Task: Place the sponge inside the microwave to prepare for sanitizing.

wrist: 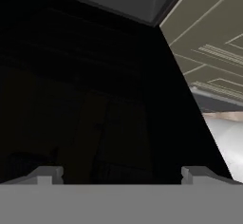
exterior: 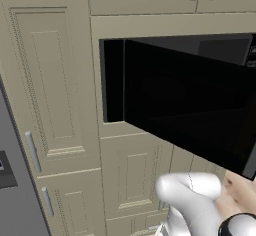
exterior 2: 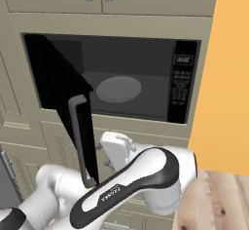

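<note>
The two small light grey fingers (wrist: 50, 174) are seen spread wide apart, with nothing held between them, close before the glossy black door (wrist: 95, 99) of the large built-in microwave (exterior 2: 116, 78). The door is swung open to the left, its dark handle (exterior 2: 78, 136) facing outward. Inside the dark grey cavity a round turntable (exterior 2: 119, 88) is seen, beside the black button panel (exterior 2: 182, 83). Beige cabinet fronts (exterior: 50, 80) surround the unit.
</note>
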You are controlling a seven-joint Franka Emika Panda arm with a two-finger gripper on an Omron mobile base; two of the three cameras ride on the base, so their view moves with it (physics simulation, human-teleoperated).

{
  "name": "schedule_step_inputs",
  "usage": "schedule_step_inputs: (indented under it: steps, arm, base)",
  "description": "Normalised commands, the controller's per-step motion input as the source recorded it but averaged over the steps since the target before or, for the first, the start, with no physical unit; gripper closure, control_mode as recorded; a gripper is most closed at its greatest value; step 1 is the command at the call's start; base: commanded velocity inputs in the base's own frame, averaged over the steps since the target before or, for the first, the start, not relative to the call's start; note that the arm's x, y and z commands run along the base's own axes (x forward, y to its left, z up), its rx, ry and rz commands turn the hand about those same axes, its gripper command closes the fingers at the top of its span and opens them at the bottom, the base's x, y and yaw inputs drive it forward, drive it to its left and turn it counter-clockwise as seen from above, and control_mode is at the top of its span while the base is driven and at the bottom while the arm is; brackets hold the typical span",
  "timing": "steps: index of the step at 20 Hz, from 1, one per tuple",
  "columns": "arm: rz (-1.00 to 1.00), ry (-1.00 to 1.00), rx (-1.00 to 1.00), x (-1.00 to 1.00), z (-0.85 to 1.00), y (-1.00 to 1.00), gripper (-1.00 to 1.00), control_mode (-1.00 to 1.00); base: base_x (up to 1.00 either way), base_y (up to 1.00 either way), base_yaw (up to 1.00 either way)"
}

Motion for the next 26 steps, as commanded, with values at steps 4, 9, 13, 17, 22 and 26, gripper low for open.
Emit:
schedule_step_inputs:
  steps: [4, 9, 13, 17, 22, 26]
  arm:
    - [0.00, -0.10, -0.06, -0.29, 0.07, 0.45, -1.00, -1.00]
    - [0.00, -0.12, -0.05, -0.35, 0.02, 0.50, -1.00, -1.00]
    - [0.00, -0.12, -0.05, -0.36, 0.00, 0.52, -1.00, -1.00]
    - [0.00, -0.12, -0.04, -0.36, 0.00, 0.52, -1.00, -1.00]
    - [0.00, -0.05, -0.05, -0.18, 0.01, 0.51, -1.00, -1.00]
    - [0.00, -0.04, -0.05, -0.12, 0.03, 0.52, -1.00, -1.00]
  base:
    - [0.00, 0.00, 0.00]
    - [0.00, 0.00, 0.00]
    - [0.00, 0.00, 0.00]
    - [0.00, 0.00, 0.00]
    - [0.00, 0.00, 0.00]
    - [0.00, 0.00, 0.00]
